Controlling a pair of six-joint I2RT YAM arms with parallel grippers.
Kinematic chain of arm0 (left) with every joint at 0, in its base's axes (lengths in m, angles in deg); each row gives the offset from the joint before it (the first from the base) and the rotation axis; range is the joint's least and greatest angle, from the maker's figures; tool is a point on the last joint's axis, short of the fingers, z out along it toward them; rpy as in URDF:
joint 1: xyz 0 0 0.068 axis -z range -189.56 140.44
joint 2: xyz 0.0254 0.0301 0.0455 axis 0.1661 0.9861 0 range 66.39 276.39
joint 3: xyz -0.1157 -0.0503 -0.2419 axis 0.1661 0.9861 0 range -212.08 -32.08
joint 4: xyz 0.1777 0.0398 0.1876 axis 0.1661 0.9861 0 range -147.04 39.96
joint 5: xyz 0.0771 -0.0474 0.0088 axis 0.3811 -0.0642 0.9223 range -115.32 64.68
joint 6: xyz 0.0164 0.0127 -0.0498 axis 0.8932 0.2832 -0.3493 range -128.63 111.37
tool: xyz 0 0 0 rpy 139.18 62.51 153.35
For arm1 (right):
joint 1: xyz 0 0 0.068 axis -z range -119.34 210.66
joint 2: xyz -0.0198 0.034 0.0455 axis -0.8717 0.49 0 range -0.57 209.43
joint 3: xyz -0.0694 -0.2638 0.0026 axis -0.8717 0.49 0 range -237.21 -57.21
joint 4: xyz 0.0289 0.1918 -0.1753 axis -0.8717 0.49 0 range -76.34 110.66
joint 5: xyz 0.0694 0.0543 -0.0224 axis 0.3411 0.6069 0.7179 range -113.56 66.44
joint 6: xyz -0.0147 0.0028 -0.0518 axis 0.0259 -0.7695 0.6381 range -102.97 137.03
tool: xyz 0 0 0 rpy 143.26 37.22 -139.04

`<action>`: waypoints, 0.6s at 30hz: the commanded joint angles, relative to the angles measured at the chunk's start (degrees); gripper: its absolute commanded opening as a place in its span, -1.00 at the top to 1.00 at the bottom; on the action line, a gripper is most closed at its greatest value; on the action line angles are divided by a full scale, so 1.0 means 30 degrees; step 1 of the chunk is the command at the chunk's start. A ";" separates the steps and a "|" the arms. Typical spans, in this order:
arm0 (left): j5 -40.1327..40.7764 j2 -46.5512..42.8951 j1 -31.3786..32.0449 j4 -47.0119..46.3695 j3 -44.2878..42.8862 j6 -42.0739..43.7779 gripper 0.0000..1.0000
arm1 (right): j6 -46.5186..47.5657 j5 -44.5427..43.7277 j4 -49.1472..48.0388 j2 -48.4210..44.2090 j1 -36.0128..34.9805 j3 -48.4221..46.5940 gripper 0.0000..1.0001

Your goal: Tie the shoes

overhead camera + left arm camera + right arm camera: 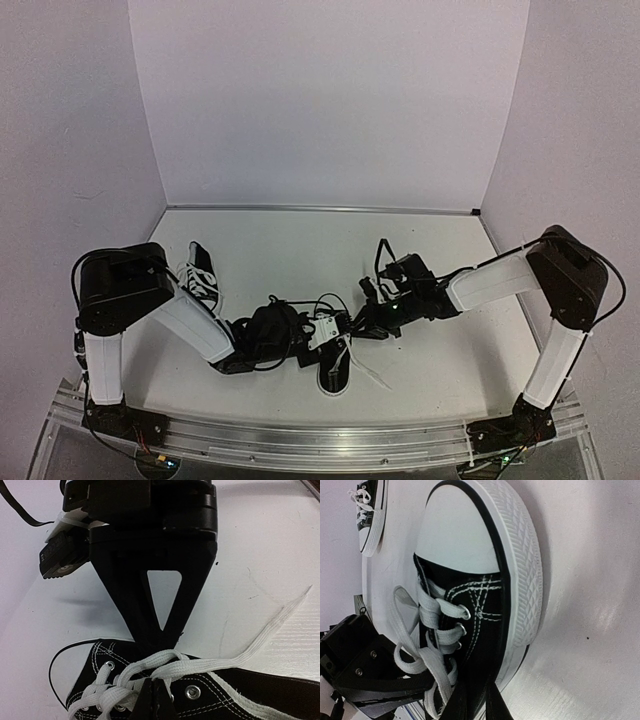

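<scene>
One shoe [335, 368] lies between both grippers near the front middle. It is black canvas [250, 690] with a white toe cap [455, 530] and a white lace [210, 665]. My left gripper [153, 685] is shut on the lace at the top crossing, and one loose lace end [282, 615] trails away to the right. My right gripper [477, 700] has its fingers drawn to a point [161, 639] on the shoe's far collar, with black canvas between the tips. The other shoe [203, 278] lies apart at the left, seen again [370, 515] in the right wrist view.
White walls [330, 100] close in the table [300, 240] at the back and both sides. An aluminium rail [300, 435] runs along the near edge. A thin black cable [65, 655] curves beside the shoe's toe. The left arm's links [190, 325] lie close to the second shoe.
</scene>
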 commanded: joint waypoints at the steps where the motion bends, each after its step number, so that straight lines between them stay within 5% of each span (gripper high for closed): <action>1: 0.0156 -0.0282 0.0076 0.1200 -0.0383 0.0330 1.00 | -0.0238 0.0900 -0.1414 -0.0576 -0.0105 0.0088 0.75; 18: 0.0885 0.0154 0.0081 0.1589 -0.0910 0.0668 1.00 | -0.1040 0.1971 -0.2705 -0.0206 -0.0104 0.0460 0.71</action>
